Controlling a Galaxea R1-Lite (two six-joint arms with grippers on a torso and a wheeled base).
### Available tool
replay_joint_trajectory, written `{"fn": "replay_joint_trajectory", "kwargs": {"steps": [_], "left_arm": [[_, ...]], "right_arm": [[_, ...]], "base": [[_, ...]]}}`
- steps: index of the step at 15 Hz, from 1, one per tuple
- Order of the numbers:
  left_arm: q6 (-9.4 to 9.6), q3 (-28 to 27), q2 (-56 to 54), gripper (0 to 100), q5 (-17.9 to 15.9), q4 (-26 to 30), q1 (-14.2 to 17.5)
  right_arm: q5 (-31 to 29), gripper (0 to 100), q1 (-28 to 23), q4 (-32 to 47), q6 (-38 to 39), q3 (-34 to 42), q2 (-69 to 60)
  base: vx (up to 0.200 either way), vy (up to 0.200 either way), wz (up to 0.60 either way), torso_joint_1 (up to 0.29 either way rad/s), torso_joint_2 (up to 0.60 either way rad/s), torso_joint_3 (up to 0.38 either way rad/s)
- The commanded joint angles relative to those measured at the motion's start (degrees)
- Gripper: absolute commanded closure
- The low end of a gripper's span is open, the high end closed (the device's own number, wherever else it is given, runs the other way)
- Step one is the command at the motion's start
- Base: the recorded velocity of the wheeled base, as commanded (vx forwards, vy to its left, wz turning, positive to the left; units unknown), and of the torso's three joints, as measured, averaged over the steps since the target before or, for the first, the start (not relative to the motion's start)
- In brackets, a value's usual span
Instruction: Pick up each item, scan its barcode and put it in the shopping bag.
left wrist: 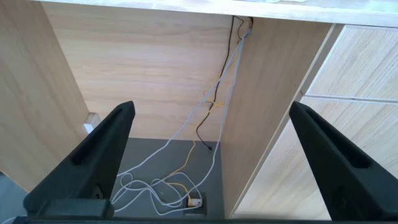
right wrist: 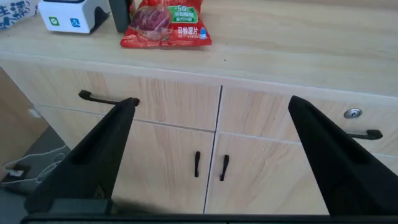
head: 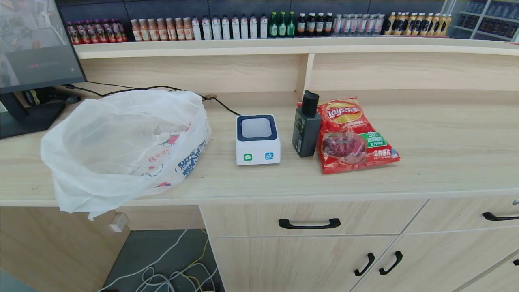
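White shopping bag (head: 121,146) overhangs counter (head: 446,142) front edge | bottle (head: 307,125) just beside chips (head: 352,136)

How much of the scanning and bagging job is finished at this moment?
Nothing looks done: the shopping bag appears empty. Nothing is in hand: the left gripper and right gripper have open, empty jaws. Remaining: the dark bottle and chips bag, both right of the scanner.

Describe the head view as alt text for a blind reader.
A wooden counter holds an open white shopping bag on the left, a white barcode scanner in the middle, and a dark bottle standing beside a red chip bag on the right.
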Motion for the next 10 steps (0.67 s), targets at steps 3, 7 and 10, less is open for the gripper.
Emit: {"fn": "replay_joint_trajectory", "kwargs": {"steps": [3, 7, 10], "left_arm": [[-0.01, 0.0, -0.02, 0, 0.04, 0.0, 0.02], [-0.01, 0.0, -0.02, 0, -0.05, 0.0, 0.02], [-0.01, 0.0, -0.02, 0, 0.04, 0.0, 0.02]], "right_arm": [[7.75, 0, 0.62, -5.97, -3.88, -5.12, 16.28], [7.58, 0, 9.85, -17.31, -8.89, -7.23, 28.67], [4.24, 0, 13.28, -26.09, -9.33, -9.07, 36.76]], "base": [[0.0, 0.0, 0.0, 0.0, 0.0, 0.0], [0.0, 0.0, 0.0, 0.0, 0.0, 0.0], [0.0, 0.0, 0.0, 0.0, 0.0, 0.0]]}}
